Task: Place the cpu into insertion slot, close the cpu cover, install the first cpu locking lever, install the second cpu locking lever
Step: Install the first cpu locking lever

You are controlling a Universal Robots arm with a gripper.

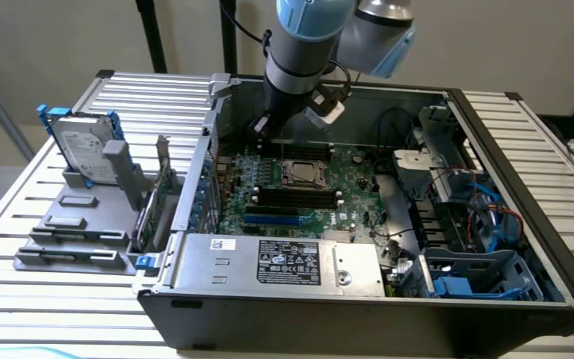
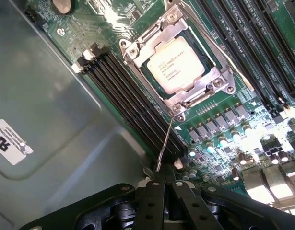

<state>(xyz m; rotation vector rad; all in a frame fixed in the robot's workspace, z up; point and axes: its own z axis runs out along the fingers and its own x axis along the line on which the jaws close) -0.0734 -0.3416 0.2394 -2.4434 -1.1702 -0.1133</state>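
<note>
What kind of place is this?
Probably a robotics lab or test bench for computer assembly: a blue-grey robot arm reaches into an open black desktop computer case holding a green motherboard, on a slatted silver metal table.

wall (image 1: 526,45): plain beige | table (image 1: 38,307): ribbed metal slats | poles (image 1: 152,37): black, behind

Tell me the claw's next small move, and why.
Probably press the thin silvery wire lever down toward the green board: the shut claw sits at its raised tip, and the pale square chip already sits under the closed silvery frame.
</note>
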